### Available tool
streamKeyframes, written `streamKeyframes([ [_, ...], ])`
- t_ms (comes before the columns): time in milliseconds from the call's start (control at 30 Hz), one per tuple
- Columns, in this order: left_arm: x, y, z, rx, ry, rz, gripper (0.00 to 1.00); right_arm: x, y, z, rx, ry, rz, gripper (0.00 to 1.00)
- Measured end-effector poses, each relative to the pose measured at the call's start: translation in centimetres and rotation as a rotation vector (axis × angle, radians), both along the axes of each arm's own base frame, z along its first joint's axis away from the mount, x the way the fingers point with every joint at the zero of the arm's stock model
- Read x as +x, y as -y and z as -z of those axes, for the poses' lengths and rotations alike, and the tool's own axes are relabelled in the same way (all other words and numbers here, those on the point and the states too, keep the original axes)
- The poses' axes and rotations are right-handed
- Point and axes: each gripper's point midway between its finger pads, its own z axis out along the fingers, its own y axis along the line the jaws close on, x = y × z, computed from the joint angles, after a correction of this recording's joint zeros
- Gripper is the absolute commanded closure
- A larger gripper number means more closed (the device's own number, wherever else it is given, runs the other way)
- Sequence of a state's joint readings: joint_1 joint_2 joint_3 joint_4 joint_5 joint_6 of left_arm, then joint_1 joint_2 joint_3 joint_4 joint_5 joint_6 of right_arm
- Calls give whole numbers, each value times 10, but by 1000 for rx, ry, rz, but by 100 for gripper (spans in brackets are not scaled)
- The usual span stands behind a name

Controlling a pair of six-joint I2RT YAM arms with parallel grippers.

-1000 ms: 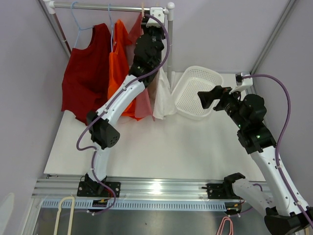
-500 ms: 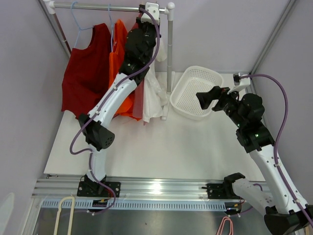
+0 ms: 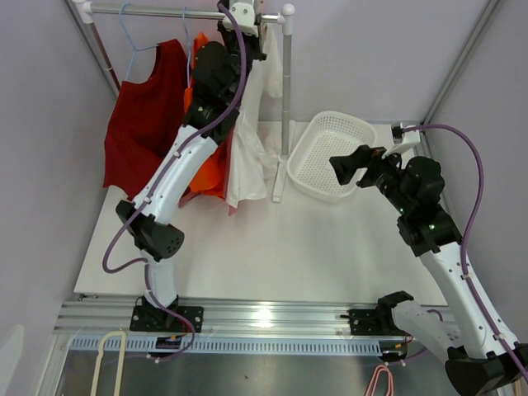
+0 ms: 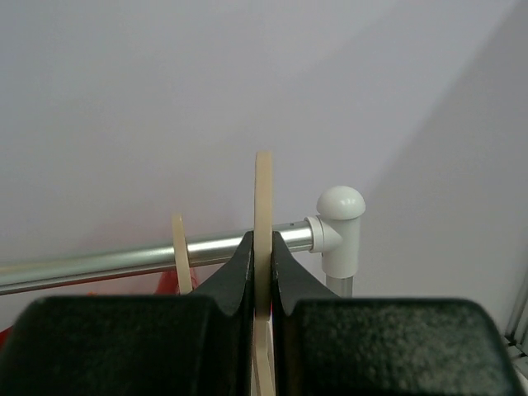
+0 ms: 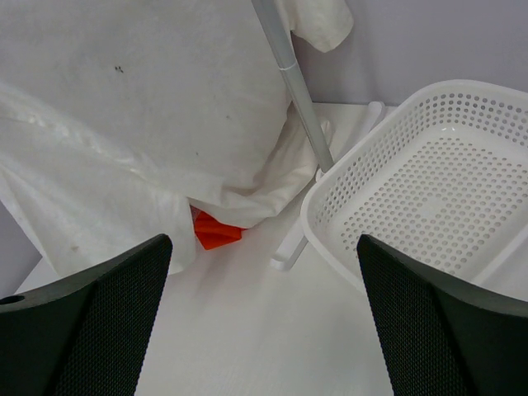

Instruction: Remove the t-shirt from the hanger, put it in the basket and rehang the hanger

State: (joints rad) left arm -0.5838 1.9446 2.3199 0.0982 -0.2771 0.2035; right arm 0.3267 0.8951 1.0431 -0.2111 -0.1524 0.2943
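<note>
White links (image 3: 191,155), black joints (image 3: 158,239), purple cables (image 3: 483,181); right end effector (image 5: 264,241) black, mesh-textured.

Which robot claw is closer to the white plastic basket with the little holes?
The right claw. It hangs open right beside the white plastic basket, while the left claw is far away up at the metal rail, shut on a thin cream hanger.
</note>
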Motion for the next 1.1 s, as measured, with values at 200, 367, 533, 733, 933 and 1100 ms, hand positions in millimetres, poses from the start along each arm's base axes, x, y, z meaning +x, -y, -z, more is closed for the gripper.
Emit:
streamKeyframes([
  [200,-23,-7,-13,-20,-27,91,99,3,-2,5,-3,-10,-8,1],
  [367,-50,-29,-22,-58,-48,101,99,8,-11,13,-8,-37,-37,1],
  [533,-72,-46,-26,-104,-49,16,100,10,-54,6,-22,-59,-144,1],
  [733,-84,-37,-21,-126,-48,-127,99,-24,-125,-37,-32,39,-319,0],
  [933,-80,-39,-20,-146,-54,-278,99,-74,-177,-44,-71,148,-474,0],
  [1100,-77,-50,-15,-158,-66,-377,99,-85,-198,-33,-109,187,-481,0],
])
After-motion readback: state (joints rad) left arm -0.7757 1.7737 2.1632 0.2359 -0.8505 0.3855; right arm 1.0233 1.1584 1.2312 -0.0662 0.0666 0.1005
